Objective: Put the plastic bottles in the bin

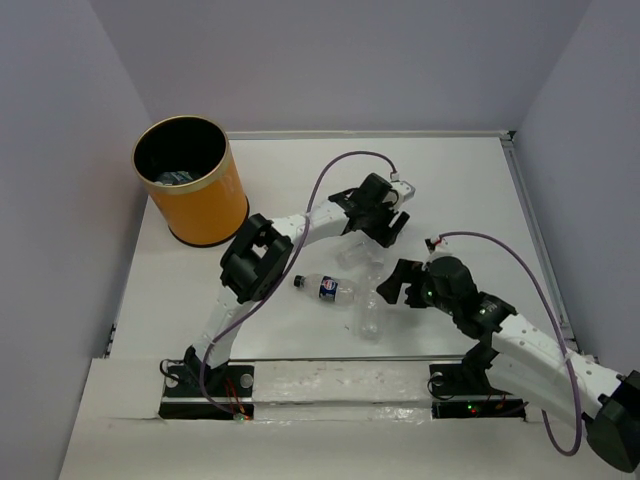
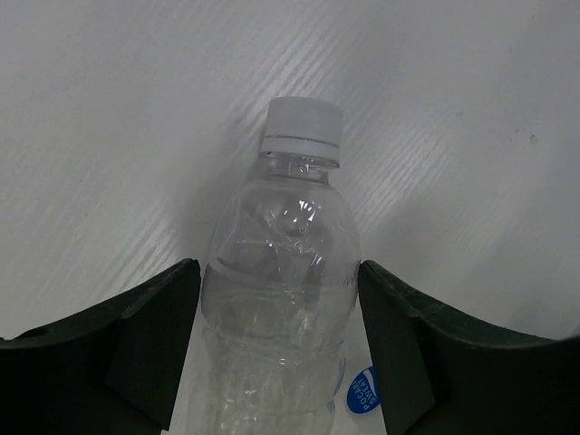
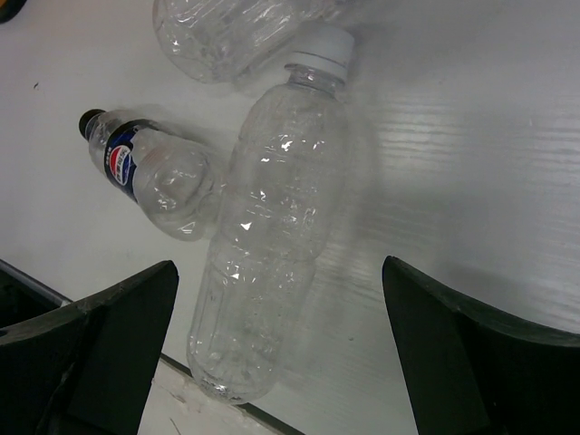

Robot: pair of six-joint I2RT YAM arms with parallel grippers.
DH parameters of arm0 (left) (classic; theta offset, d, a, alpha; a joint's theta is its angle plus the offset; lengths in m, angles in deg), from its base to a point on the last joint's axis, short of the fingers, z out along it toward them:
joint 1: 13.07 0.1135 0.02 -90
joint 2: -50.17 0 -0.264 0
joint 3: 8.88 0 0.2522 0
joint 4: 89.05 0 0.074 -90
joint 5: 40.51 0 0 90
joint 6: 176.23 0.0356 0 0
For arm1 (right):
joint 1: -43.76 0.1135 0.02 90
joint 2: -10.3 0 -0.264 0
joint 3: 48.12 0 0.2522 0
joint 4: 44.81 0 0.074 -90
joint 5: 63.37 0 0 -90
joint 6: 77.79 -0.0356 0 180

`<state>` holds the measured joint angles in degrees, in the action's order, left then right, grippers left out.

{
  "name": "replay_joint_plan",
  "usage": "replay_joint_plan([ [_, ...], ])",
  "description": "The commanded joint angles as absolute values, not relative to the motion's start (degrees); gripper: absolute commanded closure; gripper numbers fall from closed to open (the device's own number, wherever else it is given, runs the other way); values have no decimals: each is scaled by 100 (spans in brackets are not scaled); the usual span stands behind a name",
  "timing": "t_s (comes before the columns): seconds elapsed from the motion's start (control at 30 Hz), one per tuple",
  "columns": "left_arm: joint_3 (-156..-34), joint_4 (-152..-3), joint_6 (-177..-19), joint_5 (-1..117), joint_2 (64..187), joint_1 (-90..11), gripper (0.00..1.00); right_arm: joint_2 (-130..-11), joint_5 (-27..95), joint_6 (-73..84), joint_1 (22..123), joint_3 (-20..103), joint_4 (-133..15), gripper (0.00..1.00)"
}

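Note:
The orange bin (image 1: 195, 205) stands at the table's far left, and something dark-labelled lies inside it. Three plastic bottles lie mid-table. A clear white-capped one (image 2: 281, 272) lies between the fingers of my left gripper (image 2: 279, 272), which are closing on it; from above this bottle (image 1: 356, 256) shows just below the left gripper (image 1: 370, 232). A black-capped bottle with a dark blue label (image 1: 326, 289) (image 3: 149, 172) lies left of a clear white-capped bottle (image 1: 368, 316) (image 3: 272, 245). My right gripper (image 3: 279, 272) (image 1: 393, 284) hangs wide open over that clear bottle.
A raised rim (image 1: 530, 215) runs along the table's right side, and walls close in the back and both sides. A pale strip (image 1: 340, 380) with both arm bases lines the near edge. Purple cables (image 1: 335, 170) loop above each arm.

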<state>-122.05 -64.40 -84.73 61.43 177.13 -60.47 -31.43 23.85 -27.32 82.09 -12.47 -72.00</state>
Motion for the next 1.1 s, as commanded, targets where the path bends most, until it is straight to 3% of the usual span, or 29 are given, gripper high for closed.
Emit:
replay_joint_plan([
  [0.0, -12591, -6106, -8245, 5916, 17708, -6054, 21, -3495, 2619, -2848, 8217, -1256, -6456, 0],
  [0.1, -12635, -6026, -8210, 5731, 17744, -6054, 26, -3759, 2619, -2883, 8217, -1274, -6078, 0],
  [0.33, -12837, -5832, -8192, 5502, 17762, -6054, 53, -5076, 2611, -2831, 8217, -985, -5462, 0],
  [0.57, -12680, -6218, -8420, 5484, 17121, -5905, 63, -5517, 2259, -2892, 8217, -1037, -5101, 3],
  [0.8, -12099, -7037, -9211, 6003, 16066, -5316, 65, -5676, 1960, -2848, 8217, -975, -5031, 24],
  [0.9, -11950, -7265, -9457, 6038, 15451, -5052, 65, -5553, 1872, -2813, 8217, -1054, -5022, 41],
  [1.07, -11633, -7661, -9774, 5942, 14247, -4525, 65, -4991, 1837, -2769, 8217, -1239, -5031, 49],
])
